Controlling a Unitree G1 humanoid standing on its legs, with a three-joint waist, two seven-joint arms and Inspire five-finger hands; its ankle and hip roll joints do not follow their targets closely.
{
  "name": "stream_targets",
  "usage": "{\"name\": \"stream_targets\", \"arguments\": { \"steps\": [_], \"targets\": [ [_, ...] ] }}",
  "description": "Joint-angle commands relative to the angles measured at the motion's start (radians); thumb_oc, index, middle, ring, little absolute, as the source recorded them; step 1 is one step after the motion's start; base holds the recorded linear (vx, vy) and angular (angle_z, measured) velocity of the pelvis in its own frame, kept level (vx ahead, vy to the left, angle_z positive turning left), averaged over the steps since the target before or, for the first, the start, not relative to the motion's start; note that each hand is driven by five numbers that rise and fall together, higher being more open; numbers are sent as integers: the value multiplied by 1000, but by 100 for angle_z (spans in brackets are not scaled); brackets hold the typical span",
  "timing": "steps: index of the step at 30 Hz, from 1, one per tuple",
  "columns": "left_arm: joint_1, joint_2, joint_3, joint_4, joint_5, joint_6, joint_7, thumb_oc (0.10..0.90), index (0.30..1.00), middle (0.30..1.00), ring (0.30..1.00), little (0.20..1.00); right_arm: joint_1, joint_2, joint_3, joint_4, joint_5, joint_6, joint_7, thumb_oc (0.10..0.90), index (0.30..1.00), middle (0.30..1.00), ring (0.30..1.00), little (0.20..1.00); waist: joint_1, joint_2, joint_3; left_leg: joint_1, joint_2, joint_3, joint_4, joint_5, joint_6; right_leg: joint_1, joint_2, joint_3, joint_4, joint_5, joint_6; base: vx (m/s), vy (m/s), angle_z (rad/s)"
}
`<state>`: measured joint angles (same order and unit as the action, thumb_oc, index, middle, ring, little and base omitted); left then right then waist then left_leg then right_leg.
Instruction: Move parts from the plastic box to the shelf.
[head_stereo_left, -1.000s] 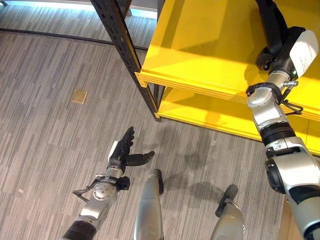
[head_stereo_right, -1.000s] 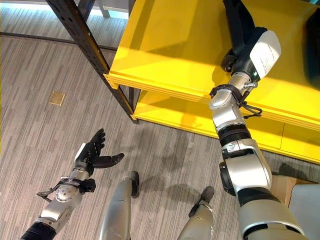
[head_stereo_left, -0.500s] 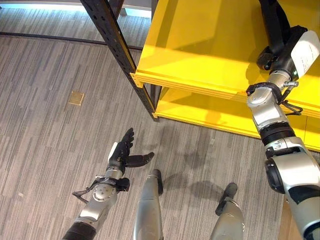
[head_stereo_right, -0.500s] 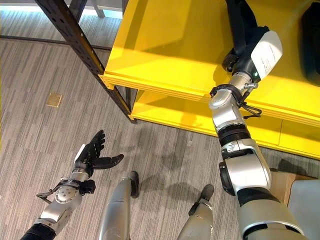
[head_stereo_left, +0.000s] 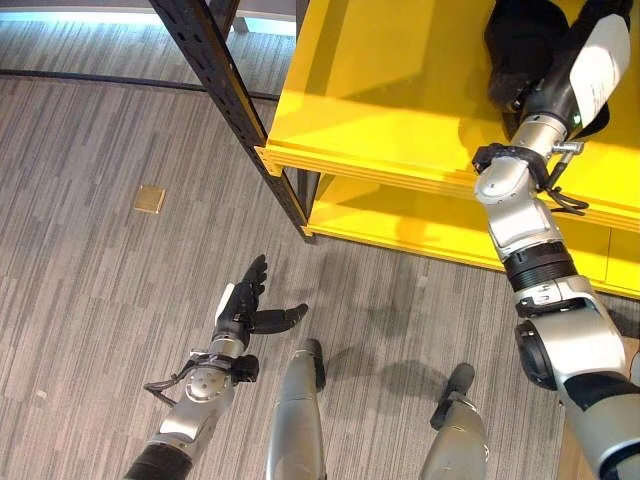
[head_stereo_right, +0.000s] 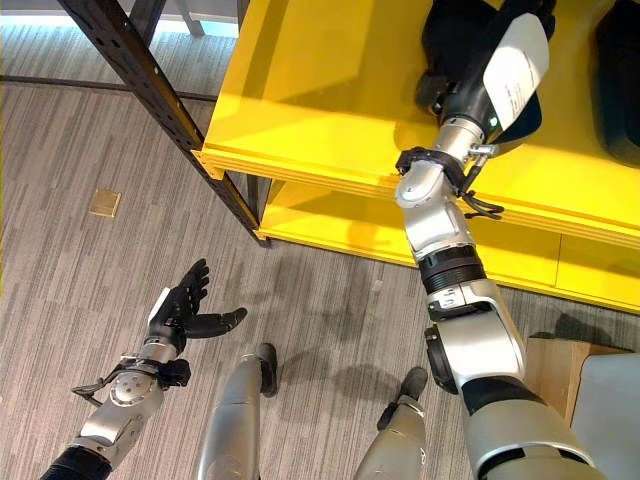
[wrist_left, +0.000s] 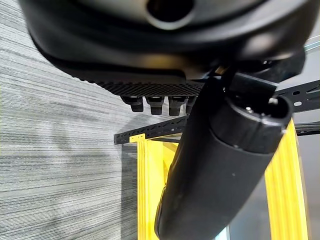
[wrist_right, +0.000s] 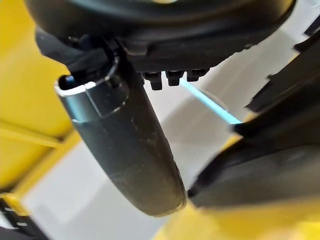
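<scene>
My right hand (head_stereo_left: 522, 48) is up over the top board of the yellow shelf (head_stereo_left: 380, 168), its white cover (head_stereo_right: 514, 62) facing me. In the right wrist view its thumb (wrist_right: 131, 150) sticks out and its fingers (wrist_right: 171, 78) are straight, with nothing between them. A black part (head_stereo_right: 617, 82) lies on the same board to the right of the hand, and a dark part (wrist_right: 260, 172) shows beside the thumb, not gripped. My left hand (head_stereo_left: 246, 302) hangs low over the grey floor, open and empty, its thumb (wrist_left: 215, 170) pointing toward the shelf.
A black perforated post (head_stereo_left: 215, 70) carries the shelf's left corner. A lower yellow board (head_stereo_left: 420, 228) sits beneath the top one. A small brass plate (head_stereo_left: 150, 198) is set in the floor. A pale grey box corner (head_stereo_right: 612, 412) stands at the lower right.
My right forearm has swung left over the top board and the hand has turned. The whole picture has shifted a little. The left hand has stayed put.
</scene>
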<state>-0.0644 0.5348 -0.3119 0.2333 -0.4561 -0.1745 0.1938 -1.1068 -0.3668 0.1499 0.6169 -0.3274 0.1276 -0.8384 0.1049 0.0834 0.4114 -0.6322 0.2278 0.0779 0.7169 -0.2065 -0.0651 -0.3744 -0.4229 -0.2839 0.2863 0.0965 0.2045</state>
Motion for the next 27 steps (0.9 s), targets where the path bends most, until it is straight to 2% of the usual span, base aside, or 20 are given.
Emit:
{"name": "stream_targets", "arguments": {
  "steps": [1,6,16,21,24,25,27],
  "targets": [
    [4,37,34,-84,35,-75,38,900,1000,1000,1000,1000,-22,-37,0,-153,-99,-93,-30,900,1000,1000,1000,1000,11,-20,-73,-8,19,-8,-68,88,-36,64,24,52,209,-149,-8,0,0,0],
    [10,34,33,-90,40,-68,44,900,1000,1000,1000,1000,-8,13,2,-285,-132,-133,-17,900,1000,1000,1000,1000,7,-25,-71,-9,23,-9,-68,87,-37,61,27,52,210,-152,-11,0,0,0],
    [19,28,30,-97,49,-62,54,900,1000,1000,1000,1000,57,65,36,-410,-153,-165,29,900,1000,1000,1000,1000,-5,-42,-72,2,35,-6,-75,92,-43,59,33,58,210,-155,-15,-9,-4,-1],
    [28,20,49,-87,55,-51,46,900,1000,1000,1000,1000,137,25,59,-517,-136,-196,119,900,1000,1000,1000,1000,-25,-62,-73,20,50,-1,-90,105,-48,60,44,64,206,-156,-21,-14,-13,-3],
    [37,8,58,-82,72,-42,33,900,1000,1000,1000,1000,246,-8,54,-624,-76,-229,200,900,1000,1000,1000,1000,-44,-80,-70,41,65,5,-103,112,-54,62,55,73,197,-154,-24,-38,-39,-8],
    [47,-1,63,-76,78,-34,24,900,1000,1000,1000,1000,324,-22,44,-672,-9,-264,246,900,1000,1000,1000,1000,-59,-94,-68,50,76,7,-111,118,-58,62,63,77,192,-153,-26,-48,-38,-18],
    [56,-4,63,-73,87,-29,14,900,1000,1000,1000,1000,372,-49,39,-710,4,-272,278,900,1000,1000,1000,1000,-63,-100,-68,59,85,9,-114,119,-62,63,70,79,191,-156,-27,-28,-41,-24]
  ]
}}
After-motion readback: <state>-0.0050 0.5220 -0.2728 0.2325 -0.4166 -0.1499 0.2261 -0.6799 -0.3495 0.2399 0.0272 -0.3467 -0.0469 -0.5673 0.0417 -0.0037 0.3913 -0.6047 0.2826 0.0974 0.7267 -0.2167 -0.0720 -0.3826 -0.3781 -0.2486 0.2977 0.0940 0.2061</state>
